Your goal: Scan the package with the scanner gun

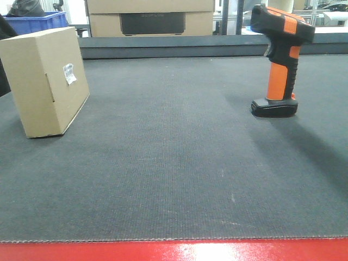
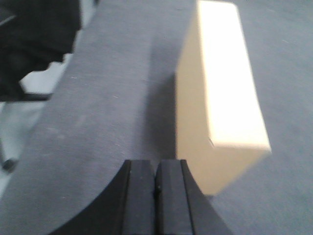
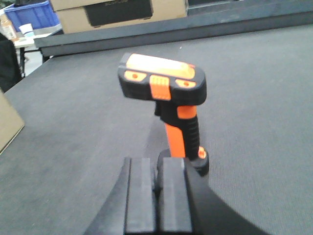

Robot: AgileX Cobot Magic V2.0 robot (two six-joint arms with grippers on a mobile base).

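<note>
The package (image 1: 45, 81), a plain brown cardboard box, stood on its edge at the far left of the dark grey surface (image 1: 174, 174), leaning slightly, with a small white label (image 1: 69, 73) on the face turned toward the middle; the scanner gun (image 1: 280, 60), orange and black, stood upright on its black base at the far right, well apart from the box, its head pointing left; a red strip (image 1: 174, 251) ran along the near edge of the surface, and a blue bin (image 1: 41, 22) and a larger cardboard carton (image 1: 151, 16) sat beyond the far edge.

In the left wrist view the left end effector (image 2: 156, 200) hovered over the surface with its two black fingers pressed together and nothing between them; the package (image 2: 220, 98) lay just ahead and to the right, not touched.

In the right wrist view the right end effector (image 3: 156, 196) likewise had its fingers brought together, empty; the scanner gun (image 3: 168, 98) stood just beyond the fingertips, its base partly hidden behind them, so contact could not be judged; a corner of the package (image 3: 9, 122) showed at the left edge.
</note>
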